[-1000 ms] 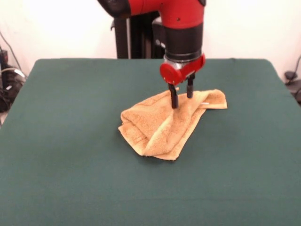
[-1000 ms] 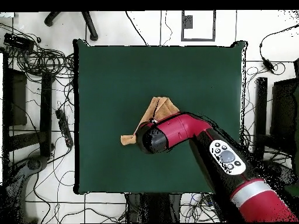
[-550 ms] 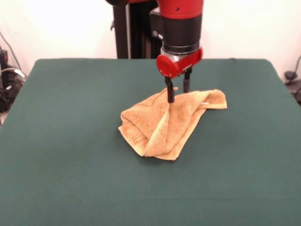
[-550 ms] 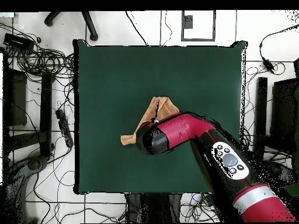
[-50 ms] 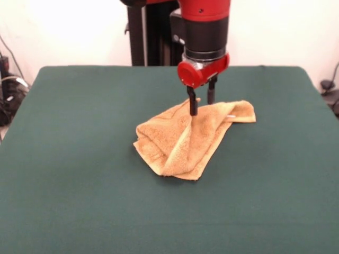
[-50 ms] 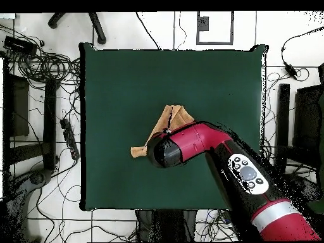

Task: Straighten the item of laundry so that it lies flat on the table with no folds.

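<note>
Here we see the towel (image 5: 188, 138) lying crumpled near the middle of the green table (image 5: 79, 201), a little toward the far side in the front view. It is plainly not flat: one thick fold runs from its upper edge down toward the near corner, the left part is bunched into a rounded lump, and a narrower flap stretches out to the right, where a small white label shows at the edge. The red and black arm (image 5: 204, 26) comes down from above, and its gripper (image 5: 202, 103) stands over the towel's upper edge with its two dark fingers (image 5: 193, 105) pointing straight down. The fingers stand apart with a clear gap between them, so we read the claw as open and holding nothing. The left finger's tip seems to touch the cloth at the top of the fold, while the right finger ends just behind the towel's edge; from this angle we cannot be sure whether either one presses into the fabric. In the overhead view the towel (image 6: 172, 119) shows only in part, as an orange wedge near the table's (image 6: 114, 82) centre with a small corner sticking out to the left, because the arm's (image 6: 190, 142) round head covers the rest, and the gripper itself is hidden beneath it. Around the table, cables (image 6: 44, 63) lie tangled on the pale floor.
</note>
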Controlling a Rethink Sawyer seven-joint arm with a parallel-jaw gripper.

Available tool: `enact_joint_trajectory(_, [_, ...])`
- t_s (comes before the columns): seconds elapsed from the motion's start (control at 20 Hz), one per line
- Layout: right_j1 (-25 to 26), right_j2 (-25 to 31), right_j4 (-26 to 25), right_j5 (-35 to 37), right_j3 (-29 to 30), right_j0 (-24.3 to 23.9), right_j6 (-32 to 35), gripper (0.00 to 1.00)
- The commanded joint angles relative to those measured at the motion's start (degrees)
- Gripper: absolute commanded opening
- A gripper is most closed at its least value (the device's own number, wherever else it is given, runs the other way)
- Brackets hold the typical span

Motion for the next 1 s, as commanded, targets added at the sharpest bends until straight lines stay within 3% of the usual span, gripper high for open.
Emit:
enact_joint_trajectory(0.05, [5.9,1.0,-3.4,-2.5,0.7,1.8,-2.7,1.0])
enact_joint_trajectory(1.0, [6.6,3.2,-5.3,-3.0,-1.9,-0.4,-6.1,1.0])
